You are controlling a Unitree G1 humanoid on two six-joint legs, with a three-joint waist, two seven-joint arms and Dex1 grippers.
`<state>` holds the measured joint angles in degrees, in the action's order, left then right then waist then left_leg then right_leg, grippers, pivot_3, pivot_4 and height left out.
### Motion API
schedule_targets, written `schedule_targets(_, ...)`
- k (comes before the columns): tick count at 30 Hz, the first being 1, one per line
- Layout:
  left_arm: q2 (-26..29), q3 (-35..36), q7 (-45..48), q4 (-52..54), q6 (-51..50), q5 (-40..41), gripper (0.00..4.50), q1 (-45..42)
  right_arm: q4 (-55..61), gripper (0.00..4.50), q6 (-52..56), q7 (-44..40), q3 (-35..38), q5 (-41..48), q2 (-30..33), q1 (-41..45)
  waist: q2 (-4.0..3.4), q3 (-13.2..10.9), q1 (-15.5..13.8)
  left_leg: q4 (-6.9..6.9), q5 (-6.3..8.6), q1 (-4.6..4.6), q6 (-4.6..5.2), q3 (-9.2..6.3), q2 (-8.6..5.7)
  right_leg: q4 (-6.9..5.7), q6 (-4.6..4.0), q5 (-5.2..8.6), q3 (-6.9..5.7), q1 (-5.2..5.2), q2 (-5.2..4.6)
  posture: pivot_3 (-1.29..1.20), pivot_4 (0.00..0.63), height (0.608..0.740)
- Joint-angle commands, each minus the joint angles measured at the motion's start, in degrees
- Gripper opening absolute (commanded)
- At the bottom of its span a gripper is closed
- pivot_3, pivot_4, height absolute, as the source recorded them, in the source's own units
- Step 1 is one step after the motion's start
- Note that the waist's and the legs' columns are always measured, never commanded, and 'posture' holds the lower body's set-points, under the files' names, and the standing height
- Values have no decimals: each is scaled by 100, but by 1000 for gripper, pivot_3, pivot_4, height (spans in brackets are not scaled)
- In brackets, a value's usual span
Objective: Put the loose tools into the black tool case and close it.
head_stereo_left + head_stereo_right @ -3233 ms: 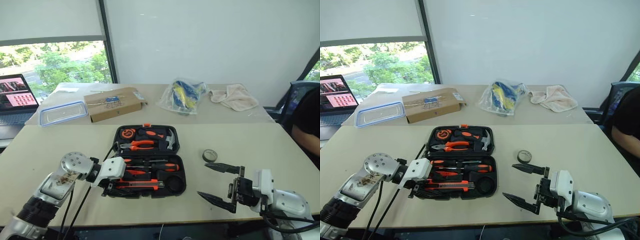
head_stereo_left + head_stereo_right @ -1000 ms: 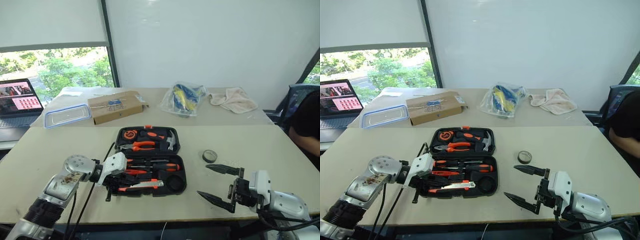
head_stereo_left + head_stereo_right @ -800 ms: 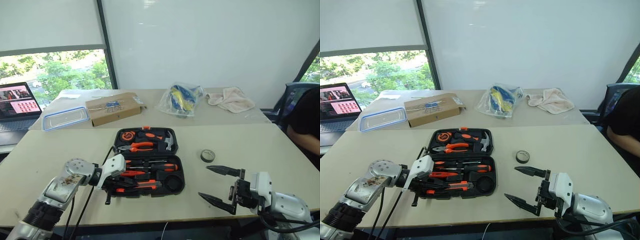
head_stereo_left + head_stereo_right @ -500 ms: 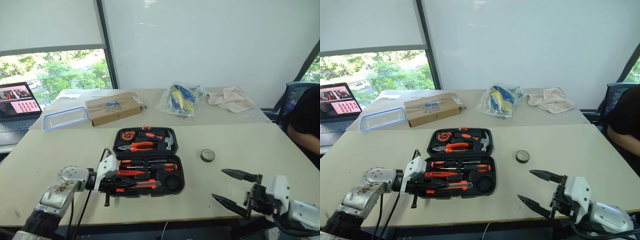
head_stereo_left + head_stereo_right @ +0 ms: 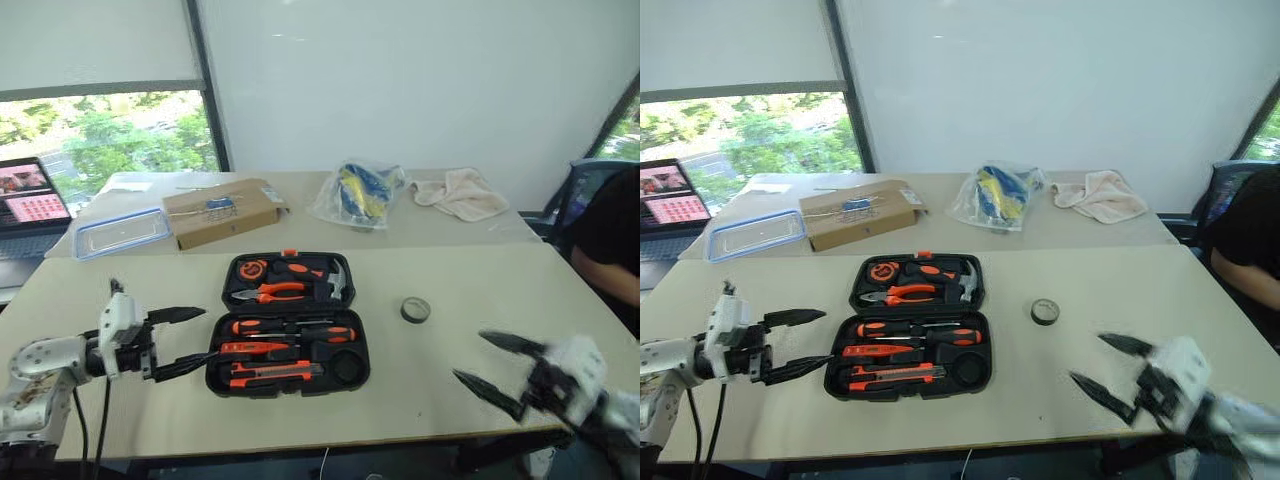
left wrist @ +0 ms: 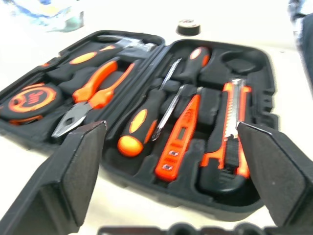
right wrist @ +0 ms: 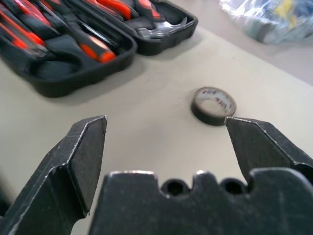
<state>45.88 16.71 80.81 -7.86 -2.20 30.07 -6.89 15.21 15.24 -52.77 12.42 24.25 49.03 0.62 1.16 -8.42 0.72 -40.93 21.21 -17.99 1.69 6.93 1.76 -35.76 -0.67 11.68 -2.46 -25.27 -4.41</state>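
Now the left end effector (image 5: 180, 340) has let go of the utility knife (image 5: 272, 373), seated in the open black tool case (image 5: 290, 325), and spreads wide beside it. Right end effector (image 5: 1110, 368) gapes empty; tape roll (image 5: 416, 310) remains on the worktop (image 5: 480, 290).

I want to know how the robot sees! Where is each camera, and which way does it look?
Left eye and right eye views: on the head, looking forward and down at the table, black tool case and tape roll; both arms show.
Left wrist view: behind the open left claw, facing the open case.
Right wrist view: behind the open right claw, facing the tape roll.
Shared: the case and the tape roll show in every view.
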Motion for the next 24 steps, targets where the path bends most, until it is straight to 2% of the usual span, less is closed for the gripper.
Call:
schedule_targets(1,-97,-61,-73,276,-39,126,4419,-77,-646,4500,822,-236,-1037,-610,297,1161,5,-3,-19,2,0,2,0,0,1,-1,-1,-1,-1,1,3,0,150,740)
schedule_targets(8,-215,-230,-169,448,19,68,4419,-56,-2091,4500,556,-836,-2370,-1607,140,2589,4,-2,-123,6,-7,-68,-11,-4,-20,-13,-7,0,-37,-67,2,0,150,740)
schedule_targets(13,-237,-322,-171,688,-10,93,4500,54,-2913,3174,119,-978,-2712,-2033,-170,3219,4,-2,-24,-6,-7,-120,-12,6,-23,1,0,-5,-78,-91,-2,0,150,740)
schedule_targets(18,-233,-363,-165,784,11,104,4500,80,-3172,1399,-201,-1205,-2737,-2163,-255,3427,4,-3,2,-19,-15,-122,-27,4,-11,-3,0,-4,-96,-85,-3,0,150,740)
schedule_targets(21,-248,-382,-151,858,21,138,4500,91,-3151,588,-541,-1417,-2621,-2090,-244,3440,3,-3,-2,-37,-16,-123,-31,2,-3,-4,-3,-2,-97,-85,-4,0,150,740)
schedule_targets(22,-253,-393,-137,910,14,154,4500,116,-3037,96,-715,-1625,-2570,-1961,-233,3429,3,-3,0,-38,-17,-123,-32,2,-1,-6,-3,-3,-97,-85,-4,0,150,740)
schedule_targets(24,-259,-417,-89,1013,18,176,4500,178,-2420,36,-552,-2292,-2438,-1297,-271,3379,-2,-5,3,-42,-18,-123,-34,1,0,-10,-4,-3,-96,-86,-4,0,150,740)
